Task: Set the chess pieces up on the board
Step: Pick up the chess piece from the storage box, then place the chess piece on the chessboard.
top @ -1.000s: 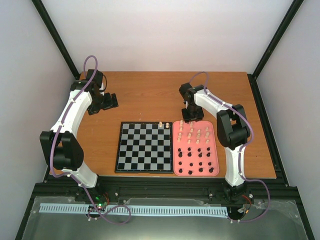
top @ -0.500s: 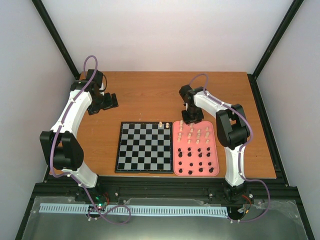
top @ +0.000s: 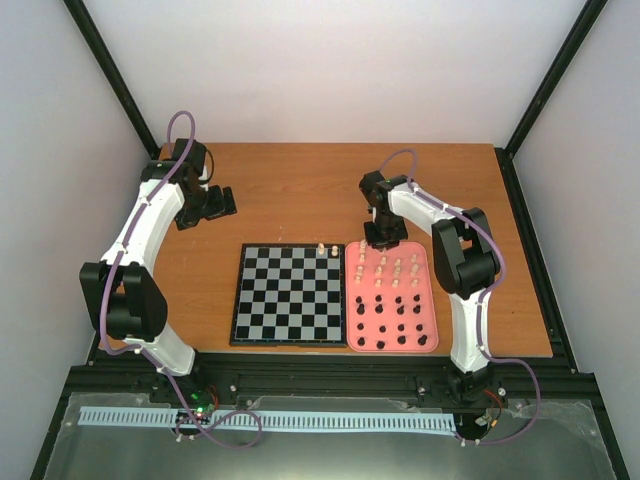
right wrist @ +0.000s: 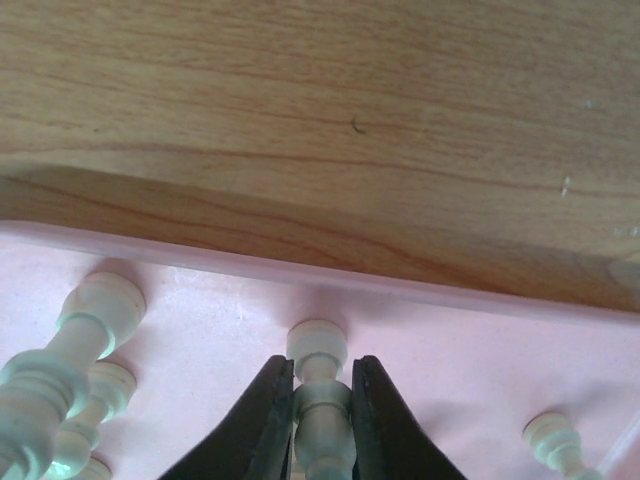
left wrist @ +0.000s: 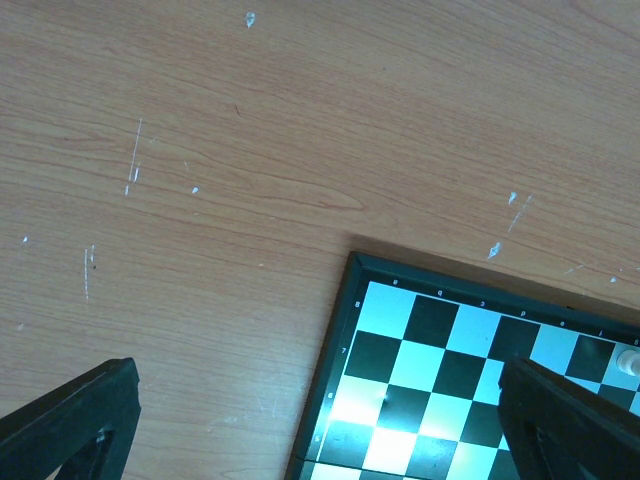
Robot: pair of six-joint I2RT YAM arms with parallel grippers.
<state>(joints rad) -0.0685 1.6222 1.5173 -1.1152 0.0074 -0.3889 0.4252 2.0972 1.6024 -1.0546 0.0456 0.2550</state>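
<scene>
The grey and black board (top: 250, 300) lies flat in the middle of the table, with two cream chess pieces (top: 321, 249) on its far right squares. In the right wrist view my right gripper (right wrist: 320, 398) is shut on an upright cream piece (right wrist: 318, 345) near the far edge of the pink tray (right wrist: 460, 365). Other cream pieces (right wrist: 95, 315) stand to its left and right. My left gripper (top: 222, 203) hangs open over bare table beyond the board's far left corner (left wrist: 365, 275), nothing between its fingers (left wrist: 85, 410).
The pink tray (top: 431, 300) lies against the board's right side. It holds several cream pieces at the far end and several black pieces (top: 396, 325) at the near end. Bare wooden table (top: 290, 190) stretches behind the board.
My right gripper's jaws have closed onto the cream piece in the tray. The left arm has not moved.
</scene>
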